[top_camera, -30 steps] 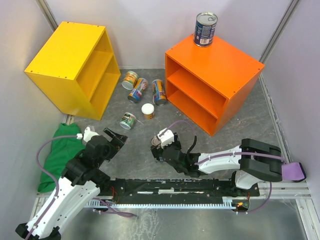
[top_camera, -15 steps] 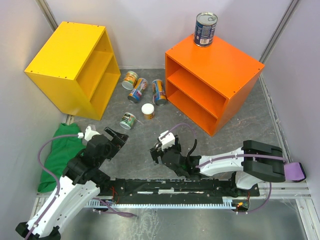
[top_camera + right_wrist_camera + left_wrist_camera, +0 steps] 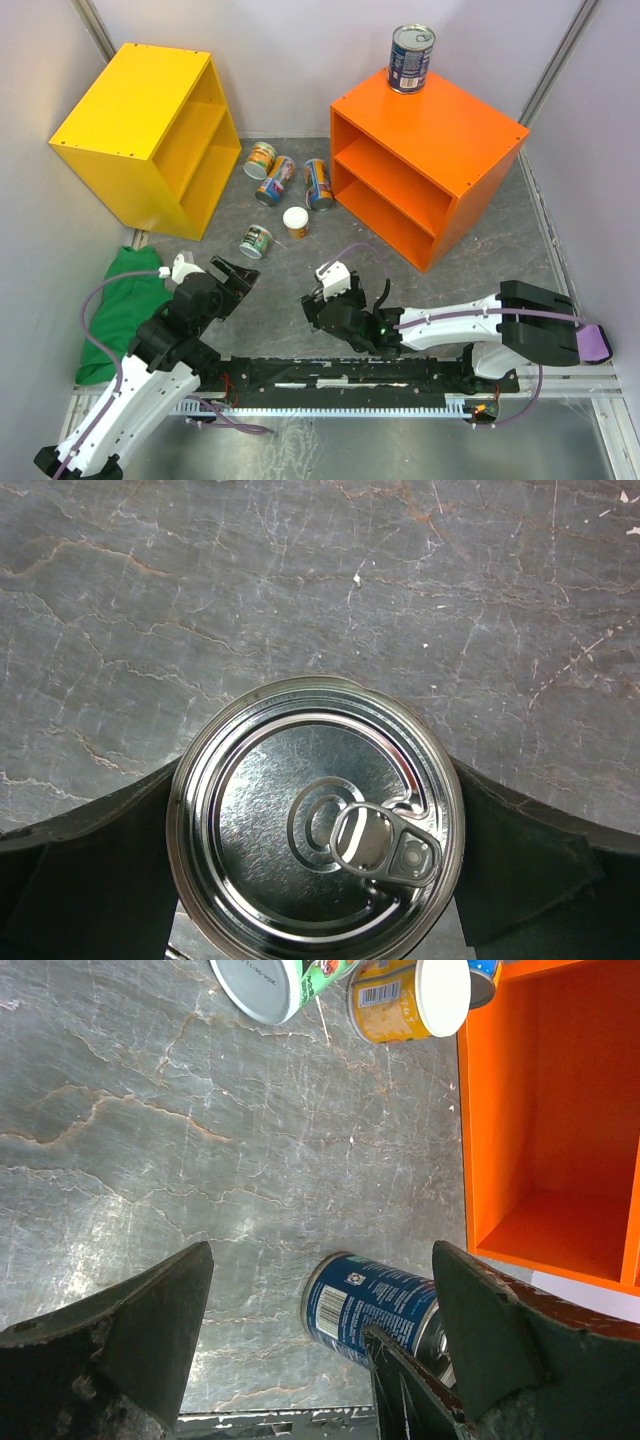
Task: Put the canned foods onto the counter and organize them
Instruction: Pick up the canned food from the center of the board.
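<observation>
Silver-topped, wide, blue-labelled tin (image 3: 270, 810): looks rigid, weighty, slick-walled; wants a square clasp at mid-wall. Stands between wide-spread jaws of the right gripper (image 3: 316, 800); pressing or not, cannot tell.

In the top view the left arm (image 3: 140, 385) rises from its base at 7 o'clock and leans toward 1 o'clock. The left gripper (image 3: 235, 277) is held off the table, its jaws spread wide with nothing between them. The right arm (image 3: 450, 320) stretches low from its base at 4 o'clock toward 9 o'clock, wrist bent down. The right gripper (image 3: 318, 308) points down with its jaws wide, and its fingers (image 3: 80, 860) closely flank a tin (image 3: 315, 825) at 9 and 3 o'clock.
</observation>
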{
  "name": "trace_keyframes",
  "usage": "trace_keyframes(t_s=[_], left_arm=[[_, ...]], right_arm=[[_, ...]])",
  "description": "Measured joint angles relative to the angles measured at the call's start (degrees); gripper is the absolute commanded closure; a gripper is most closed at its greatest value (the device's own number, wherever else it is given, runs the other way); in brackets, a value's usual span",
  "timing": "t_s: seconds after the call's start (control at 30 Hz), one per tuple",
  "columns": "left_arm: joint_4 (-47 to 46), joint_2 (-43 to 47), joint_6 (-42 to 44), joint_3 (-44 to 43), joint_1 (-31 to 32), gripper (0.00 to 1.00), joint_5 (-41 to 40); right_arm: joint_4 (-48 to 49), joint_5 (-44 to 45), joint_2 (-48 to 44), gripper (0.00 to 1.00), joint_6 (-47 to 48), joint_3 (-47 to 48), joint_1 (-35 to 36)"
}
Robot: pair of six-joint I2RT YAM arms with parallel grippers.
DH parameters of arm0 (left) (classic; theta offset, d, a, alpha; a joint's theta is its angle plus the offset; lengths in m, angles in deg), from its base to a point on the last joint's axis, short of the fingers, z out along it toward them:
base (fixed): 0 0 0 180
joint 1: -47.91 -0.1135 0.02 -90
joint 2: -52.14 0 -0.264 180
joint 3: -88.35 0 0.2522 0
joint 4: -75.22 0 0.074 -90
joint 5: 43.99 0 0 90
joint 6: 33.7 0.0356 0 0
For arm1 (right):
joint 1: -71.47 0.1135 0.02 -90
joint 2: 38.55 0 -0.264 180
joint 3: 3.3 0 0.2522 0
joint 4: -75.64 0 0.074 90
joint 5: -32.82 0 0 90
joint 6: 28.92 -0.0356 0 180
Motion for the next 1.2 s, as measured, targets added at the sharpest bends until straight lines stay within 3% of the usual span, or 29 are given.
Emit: trace_keyframes(t_s=[0.3,0.47,0.6,0.97,1.2], left_arm=[[-3.1,0.3,0.0,1.4,0.0,0.04,0.3],[-4.7,0.3,0.0,1.7,0.0,0.04,1.1],[-5.3,0.3,0.0,1.7,0.0,0.04,1.2],[-5.5,0.3,1.6,1.7,0.0,0.03,1.2],[-5.8,-0.1,3.2,1.4,0.0,0.03,1.2]], right_arm=[[-8.0,-1.4,0.4,0.14,-3.9,3.6,0.0],[-11.9,-2.2,2.2,0.40,-5.1,7.0,0.0],[-14.3,-3.1,3.1,0.49,-5.4,9.0,0.0],[-25.8,-6.2,5.6,0.94,-3.6,17.5,0.0],[-30.8,-6.1,6.1,0.99,-0.9,26.1,0.0]])
